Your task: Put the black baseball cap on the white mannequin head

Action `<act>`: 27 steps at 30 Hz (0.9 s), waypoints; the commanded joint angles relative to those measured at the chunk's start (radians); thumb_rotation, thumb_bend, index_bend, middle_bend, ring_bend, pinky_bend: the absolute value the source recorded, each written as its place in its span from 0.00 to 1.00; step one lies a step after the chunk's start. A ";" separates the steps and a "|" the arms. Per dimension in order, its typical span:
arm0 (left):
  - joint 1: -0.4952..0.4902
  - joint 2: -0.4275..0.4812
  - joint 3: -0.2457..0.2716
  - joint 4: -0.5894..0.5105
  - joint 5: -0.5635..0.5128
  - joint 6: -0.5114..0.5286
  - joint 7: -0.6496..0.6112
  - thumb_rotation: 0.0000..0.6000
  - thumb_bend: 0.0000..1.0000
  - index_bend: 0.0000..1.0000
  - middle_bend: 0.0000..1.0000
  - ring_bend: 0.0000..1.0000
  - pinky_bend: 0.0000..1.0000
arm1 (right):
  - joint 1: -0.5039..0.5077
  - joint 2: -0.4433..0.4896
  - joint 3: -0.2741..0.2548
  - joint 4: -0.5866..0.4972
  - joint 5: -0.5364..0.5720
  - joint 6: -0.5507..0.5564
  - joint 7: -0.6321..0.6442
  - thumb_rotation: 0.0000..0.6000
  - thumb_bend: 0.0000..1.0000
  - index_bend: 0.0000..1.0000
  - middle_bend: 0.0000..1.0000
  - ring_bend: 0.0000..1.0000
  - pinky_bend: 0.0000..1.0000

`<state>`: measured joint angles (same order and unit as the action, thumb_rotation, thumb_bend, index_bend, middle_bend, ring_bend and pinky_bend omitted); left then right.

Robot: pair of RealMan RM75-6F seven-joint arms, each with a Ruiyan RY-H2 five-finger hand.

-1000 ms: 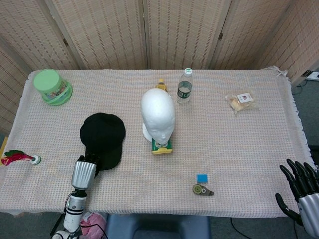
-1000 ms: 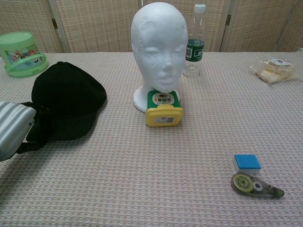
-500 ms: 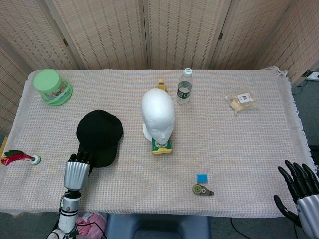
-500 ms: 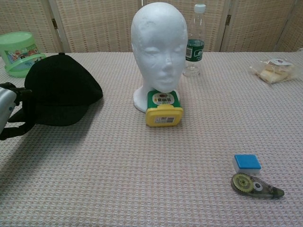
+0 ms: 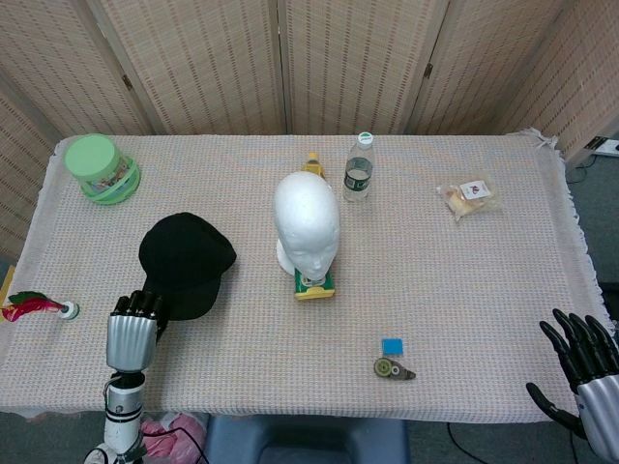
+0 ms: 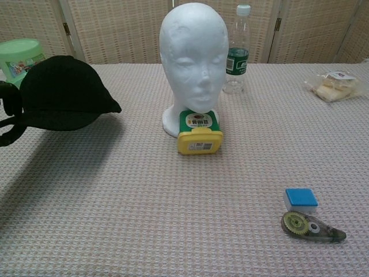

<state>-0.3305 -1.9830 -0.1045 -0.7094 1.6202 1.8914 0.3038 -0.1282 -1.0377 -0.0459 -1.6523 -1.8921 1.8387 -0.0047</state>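
The black baseball cap (image 5: pixel 186 263) (image 6: pixel 60 92) hangs above the cloth at the left, its shadow on the table below it. My left hand (image 5: pixel 132 326) grips its near edge; in the chest view only dark fingers (image 6: pixel 8 112) show at the left frame edge. The white mannequin head (image 5: pixel 306 224) (image 6: pixel 193 60) stands upright at the table's middle, to the right of the cap and bare. My right hand (image 5: pixel 586 367) is at the bottom right corner of the head view, fingers spread, holding nothing.
A yellow-green box (image 6: pixel 199 132) sits against the mannequin's base. A water bottle (image 5: pixel 359 168) stands behind it. A green lidded tub (image 5: pixel 101 168) is at the far left, a snack bag (image 5: pixel 468 196) at the right, a blue block (image 6: pixel 300 199) and a tape dispenser (image 6: pixel 308 226) in front.
My left hand has lifted the cap off the cloth, nearly straight up. The right hand has barely shifted.
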 commanded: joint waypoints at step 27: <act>-0.042 0.298 -0.087 -0.414 0.104 0.070 0.085 1.00 0.43 0.64 0.64 0.55 0.69 | 0.015 -0.022 0.005 -0.006 0.003 -0.031 -0.022 1.00 0.09 0.00 0.00 0.00 0.00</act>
<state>-0.3645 -1.7197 -0.1889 -1.0701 1.7066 1.9711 0.3595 -0.1133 -1.0598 -0.0404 -1.6592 -1.8881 1.8073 -0.0268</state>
